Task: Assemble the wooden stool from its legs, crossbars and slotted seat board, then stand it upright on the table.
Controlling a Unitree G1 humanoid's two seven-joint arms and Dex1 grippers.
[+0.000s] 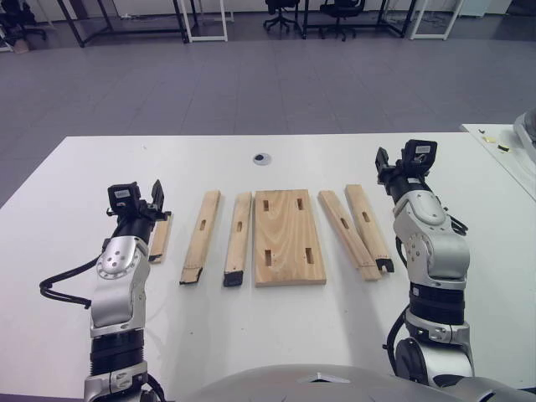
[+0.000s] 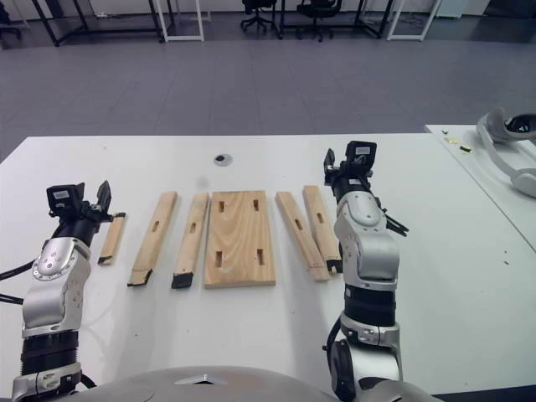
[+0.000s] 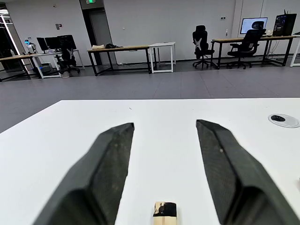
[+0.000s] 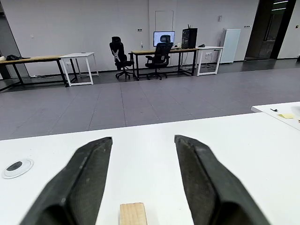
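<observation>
A white table (image 1: 100, 176) is seen carrying all the wooden parts, laid flat and unassembled. With the dial centred on the seat board (image 1: 289, 237) and twelve o'clock pointing away from the robot, the places are given as follows. The seat board is laid flat at mid-table, and four slots are cut in it, two toward its far end and two toward its near end.

At nine o'clock two long slotted bars are laid side by side: the inner left bar (image 1: 238, 239) just beside the board, then the outer left bar (image 1: 201, 236). A dark tip is seen on the near end of each. At three o'clock the inner right bar (image 1: 345, 232) and the outer right bar (image 1: 368, 224) are laid, drawn closer together toward their near ends.

Farther out at nine o'clock a short bar (image 1: 160, 237) is laid, apart from the others. The left gripper (image 3: 164, 140) is held over its far end with the fingers spread and nothing between them. At two o'clock the right gripper (image 4: 143, 145) is held over the far end of the outer right bar, fingers likewise spread and nothing gripped.

A small round grommet (image 1: 263, 157) is set in the table at twelve o'clock.
</observation>
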